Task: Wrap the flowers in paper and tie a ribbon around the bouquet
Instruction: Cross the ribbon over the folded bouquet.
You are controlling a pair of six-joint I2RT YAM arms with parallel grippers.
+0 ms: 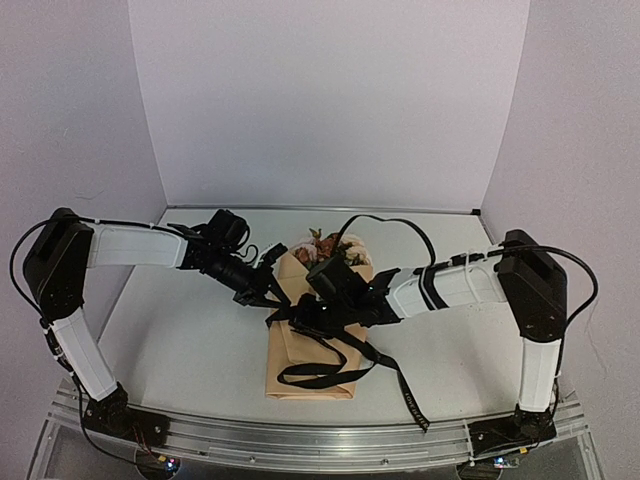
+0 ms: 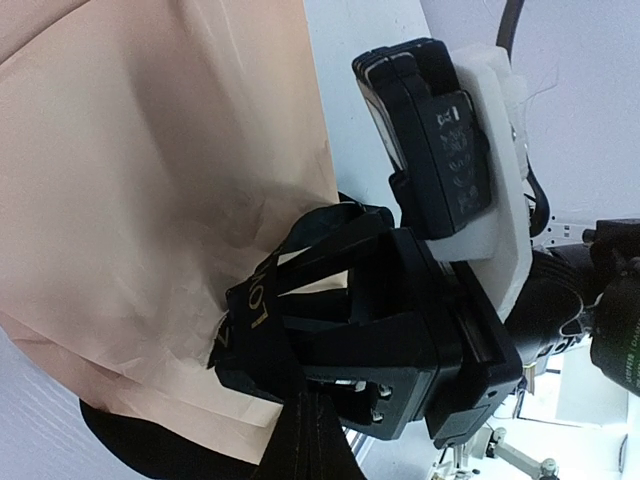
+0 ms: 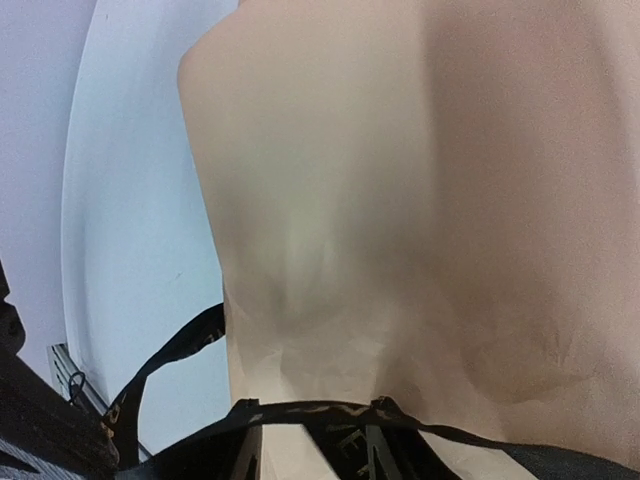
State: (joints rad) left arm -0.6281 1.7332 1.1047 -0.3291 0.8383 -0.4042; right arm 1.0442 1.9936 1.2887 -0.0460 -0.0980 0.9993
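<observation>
So the tan kraft-paper bouquet cone (image 1: 283, 352) lies mid-table, with its cream and pink blooms (image 1: 325, 248) at the far end. The long black ribbon with light lettering (image 1: 405, 390) loops over its near half and trails off near right. The right claw (image 1: 305, 318) sits over the cone, jaws partly apart, ribbon strung across the tips. The left claw (image 1: 268, 292), just left of it, is clamped tight, and I honestly can't tell if it's pinching ribbon.

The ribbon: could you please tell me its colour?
The ribbon is black with pale gold lettering; clearest in the left wrist view.
</observation>
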